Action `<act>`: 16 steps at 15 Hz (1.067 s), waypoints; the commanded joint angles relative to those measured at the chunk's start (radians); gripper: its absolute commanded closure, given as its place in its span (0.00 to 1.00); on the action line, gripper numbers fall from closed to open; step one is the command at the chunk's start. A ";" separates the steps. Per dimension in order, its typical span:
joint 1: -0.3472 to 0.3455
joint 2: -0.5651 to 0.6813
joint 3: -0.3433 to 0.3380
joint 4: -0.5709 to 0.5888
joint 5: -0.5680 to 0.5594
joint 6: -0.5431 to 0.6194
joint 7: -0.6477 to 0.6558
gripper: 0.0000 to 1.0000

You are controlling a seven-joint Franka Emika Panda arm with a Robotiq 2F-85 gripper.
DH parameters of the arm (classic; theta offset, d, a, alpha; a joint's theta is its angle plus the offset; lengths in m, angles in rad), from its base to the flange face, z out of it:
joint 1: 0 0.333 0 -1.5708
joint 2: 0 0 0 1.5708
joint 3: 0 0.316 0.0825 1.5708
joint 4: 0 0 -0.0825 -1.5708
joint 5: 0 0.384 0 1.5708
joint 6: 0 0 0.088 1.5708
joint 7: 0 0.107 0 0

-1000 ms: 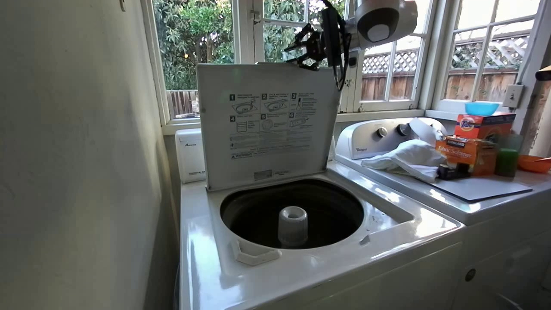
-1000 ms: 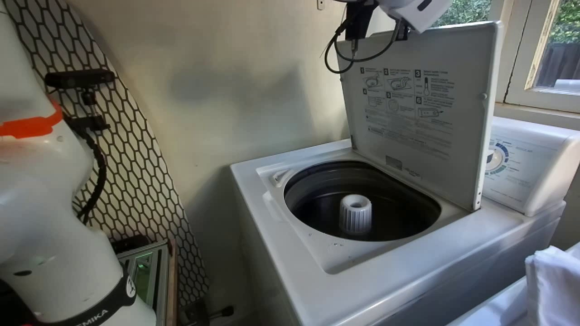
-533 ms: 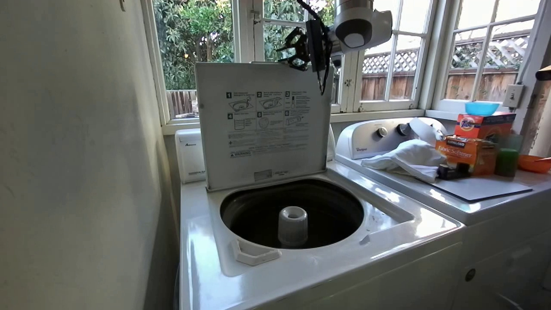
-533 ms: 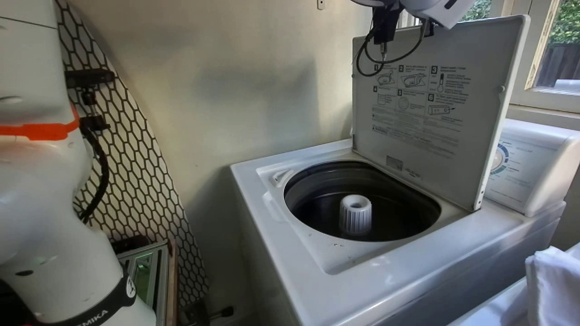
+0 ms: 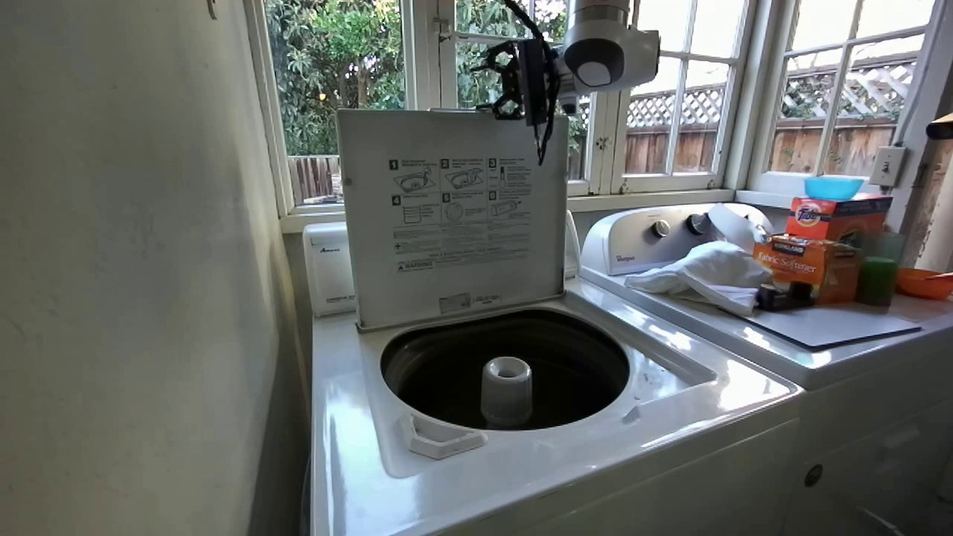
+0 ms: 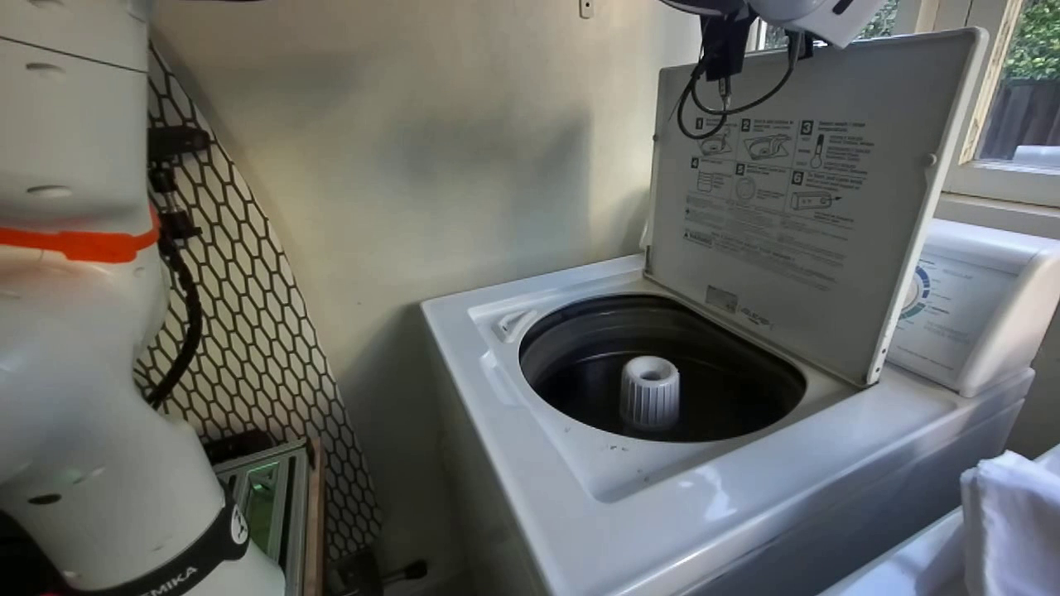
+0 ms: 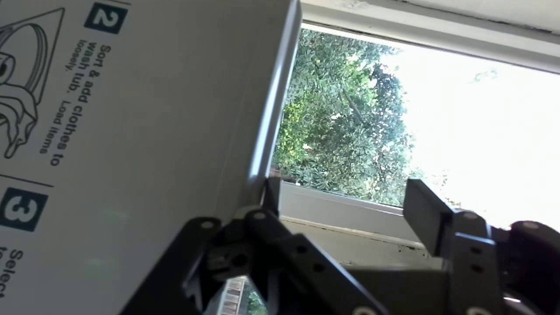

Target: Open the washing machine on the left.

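Observation:
The washing machine (image 5: 536, 473) shows in both exterior views with its flat white lid (image 5: 461, 231) raised, leaning back toward the window. Below it the dark round drum (image 5: 439, 376) is exposed, with the white agitator (image 5: 506, 394) in its middle. My gripper (image 5: 482, 88) is at the lid's top edge, right of its centre. In the wrist view the gripper (image 7: 343, 205) stands open, nothing between its fingers. Its left finger (image 7: 272, 194) lies against or very near the lid's edge (image 7: 267, 127); contact cannot be made out. The fingers are visible in an exterior view where the wrist (image 6: 729, 50) shows.
A second white appliance (image 5: 841, 372) stands to the right, bearing a white cloth (image 5: 700, 275), an orange softener box (image 5: 804, 268) and other items. Windows (image 5: 335, 89) rise behind the lid. A wall (image 5: 149, 298) runs close along the washing machine's left side.
The lid has tipped further back toward the window. My arm has moved along with it, leftward in an exterior view, and the gripper's fingers have spread wider.

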State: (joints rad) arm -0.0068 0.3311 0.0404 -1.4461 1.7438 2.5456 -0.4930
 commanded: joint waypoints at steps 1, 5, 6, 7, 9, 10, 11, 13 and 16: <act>0.001 0.037 0.004 0.018 0.044 0.018 -0.067 0.00; -0.002 0.018 0.011 0.017 0.047 0.001 -0.087 0.00; 0.000 0.027 0.009 0.020 0.038 0.013 -0.081 0.00; 0.002 0.035 0.007 0.020 0.032 0.019 -0.078 0.00; 0.000 0.064 0.006 0.052 0.054 0.029 -0.117 0.00; 0.000 0.082 0.004 0.071 0.052 0.034 -0.111 0.00; -0.002 0.097 0.003 0.089 0.058 0.035 -0.111 0.00; -0.003 0.126 0.003 0.121 0.066 0.033 -0.121 0.00; -0.009 0.114 0.008 0.126 0.090 0.011 -0.131 0.00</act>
State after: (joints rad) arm -0.0082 0.4295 0.0496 -1.3172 1.8024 2.5457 -0.5925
